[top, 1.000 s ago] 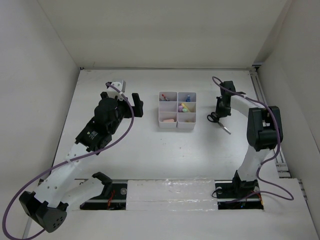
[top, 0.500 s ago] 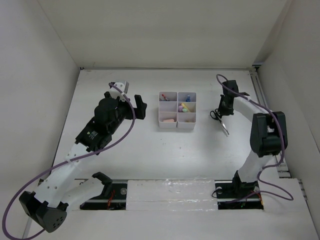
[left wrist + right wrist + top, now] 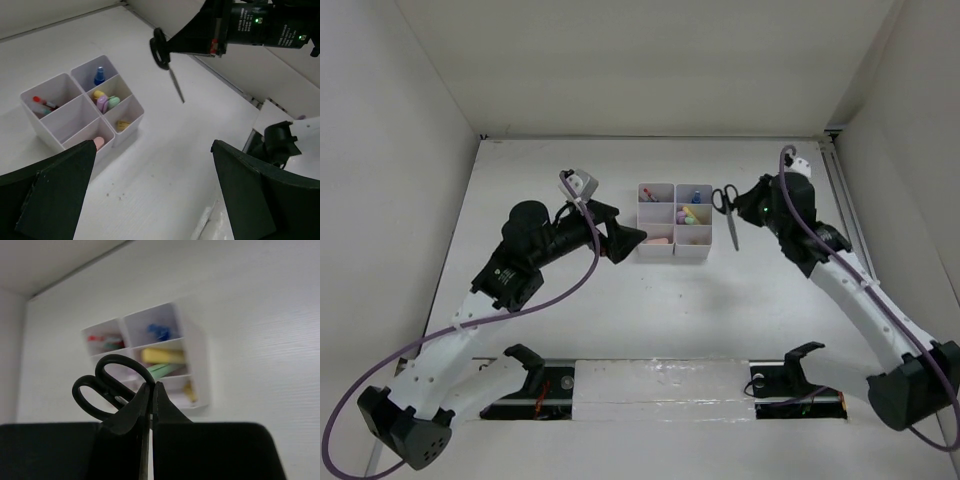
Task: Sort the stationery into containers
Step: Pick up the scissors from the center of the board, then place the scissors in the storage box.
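Observation:
My right gripper is shut on the black-handled scissors and holds them in the air just right of the white organiser tray. The scissors also show in the right wrist view, clamped between my fingers, and in the left wrist view. The tray holds a red pen, a blue piece, yellow and green highlighters and a beige eraser. My left gripper is open and empty, hovering just left of the tray.
White walls enclose the table on the left, back and right. A rail runs along the table's right edge. The arm bases sit at the near edge.
My right gripper has lifted the scissors off the table and swung them left toward the tray. My left gripper has turned and moved right toward the tray.

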